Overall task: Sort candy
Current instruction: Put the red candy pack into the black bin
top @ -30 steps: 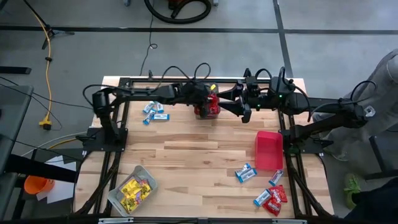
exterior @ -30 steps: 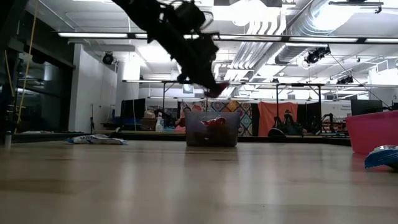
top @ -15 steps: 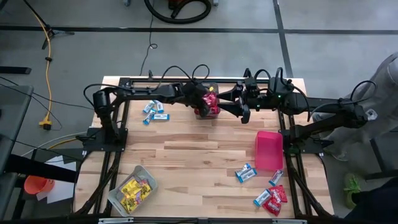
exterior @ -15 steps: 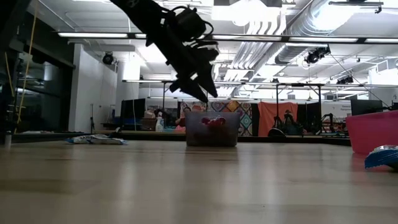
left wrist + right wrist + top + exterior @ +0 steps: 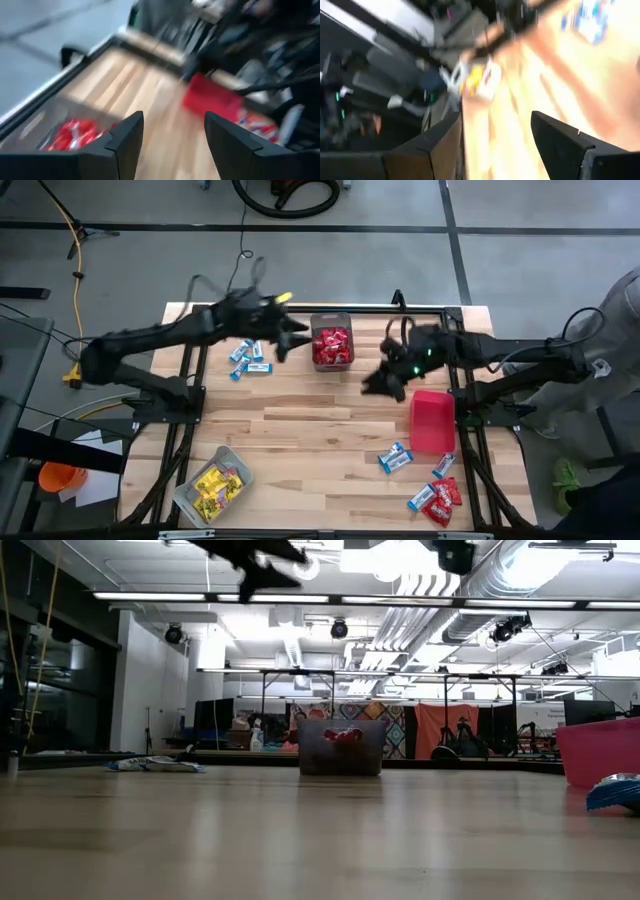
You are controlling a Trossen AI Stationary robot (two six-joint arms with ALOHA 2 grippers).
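We see the wooden table [image 5: 300, 420] from above with candy lying in many spots. Our left hand [image 5: 288, 338] hangs over the far part of the table, just beside the clear bin [image 5: 331, 345], and its two fingers [image 5: 125, 142] are spread apart with nothing between them. The clear bin sits by the far edge in the middle, and it holds red candy [image 5: 332, 346]. Some blue-and-white candy [image 5: 248, 360] lies on the table near the far left corner, close to our left hand. Our right hand [image 5: 378, 383] is over the table between the clear bin and the red bin [image 5: 432, 421], and its fingers are spread wide and hold nothing. The red bin stands near the right edge. More blue-and-white candy [image 5: 396, 457] lies near it, toward the near right corner, and more red candy [image 5: 441, 498] sits right by that corner. A grey bin [image 5: 210, 483] near the near left corner holds yellow candy [image 5: 215, 484]. From the low side we see the clear bin [image 5: 340, 747] far across the table with red candy showing inside.
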